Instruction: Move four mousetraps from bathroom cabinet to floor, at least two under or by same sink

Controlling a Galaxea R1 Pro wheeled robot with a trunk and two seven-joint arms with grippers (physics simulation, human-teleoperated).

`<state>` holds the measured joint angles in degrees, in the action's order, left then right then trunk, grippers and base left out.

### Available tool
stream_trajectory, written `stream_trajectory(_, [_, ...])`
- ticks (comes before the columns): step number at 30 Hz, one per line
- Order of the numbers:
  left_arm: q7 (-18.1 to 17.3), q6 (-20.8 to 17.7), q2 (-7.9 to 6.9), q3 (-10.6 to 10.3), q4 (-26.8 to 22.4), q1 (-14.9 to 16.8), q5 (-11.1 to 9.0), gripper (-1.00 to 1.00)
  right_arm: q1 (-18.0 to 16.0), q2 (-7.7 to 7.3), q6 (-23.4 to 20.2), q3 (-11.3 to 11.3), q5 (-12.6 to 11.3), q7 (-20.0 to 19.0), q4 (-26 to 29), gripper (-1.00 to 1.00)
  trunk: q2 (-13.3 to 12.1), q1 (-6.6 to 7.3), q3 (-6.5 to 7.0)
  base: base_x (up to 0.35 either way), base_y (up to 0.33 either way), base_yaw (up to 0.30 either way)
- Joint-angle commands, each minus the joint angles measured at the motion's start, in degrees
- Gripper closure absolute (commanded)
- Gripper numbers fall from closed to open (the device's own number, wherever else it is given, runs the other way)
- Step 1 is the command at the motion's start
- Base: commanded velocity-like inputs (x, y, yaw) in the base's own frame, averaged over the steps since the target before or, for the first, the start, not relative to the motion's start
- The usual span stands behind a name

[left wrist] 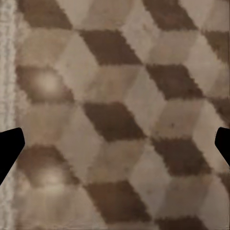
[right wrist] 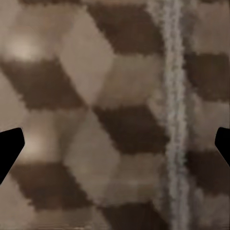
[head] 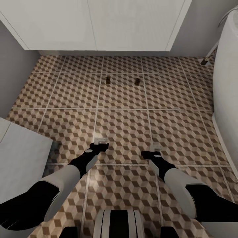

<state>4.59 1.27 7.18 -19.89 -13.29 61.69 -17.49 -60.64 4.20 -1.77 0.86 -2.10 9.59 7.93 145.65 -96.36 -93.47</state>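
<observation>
- We see two mousetraps on the bathroom floor (head: 125,125): the left mousetrap (head: 107,79) and the right mousetrap (head: 137,81), small dark brown pieces lying side by side but apart, at about 12 o'clock from our arms and well ahead of them
- Both lie on the second tile row from the white cupboard (head: 99,23) that runs along the far wall, short of its base
- A white rounded fixture (head: 226,82) stands at 3 o'clock, and a pale grey block (head: 19,155) sits at 9 o'clock
- Our left claw (head: 101,142) hangs low over the tiles, pointing down at about 11 o'clock; in the left wrist view its dark fingertips (left wrist: 9,148) stand at the two edges with only cube-patterned tile between them, so it is spread wide and holds nothing
- Our right claw (head: 155,149) hangs low at about 1 o'clock; its fingertips (right wrist: 9,146) are equally far apart over a pale grout line (right wrist: 172,115), wide and holding nothing
</observation>
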Motion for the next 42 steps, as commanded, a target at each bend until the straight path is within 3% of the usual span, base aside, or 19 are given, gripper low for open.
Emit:
stream_trajectory(1, [0.3, 0.13, -0.01, -0.49, 0.04, 0.01, -0.54, -1.0, 0.0, 0.01, -0.18, 0.11, -0.22, 0.16, 0.07, -1.0, 0.01, 0.02, -0.03, -0.112, 0.0, 0.0])
stream_trajectory(20, [0.44, 0.48, 0.11, -0.5, 1.17, -0.08, -0.61, -1.0, 0.0, 0.02, -0.25, 0.17, -0.39, -0.09, 0.07, -1.0, 0.01, 0.02, -0.03, -0.024, 0.0, 0.0])
stream_trajectory(42, [0.55, 0.14, -0.07, -0.49, 1.11, -0.08, -0.44, -1.0, 0.0, -0.05, -0.26, 0.16, -0.28, -0.08, 0.07, -1.0, -0.28, 0.59, 4.85, 0.0, 0.0, 0.0])
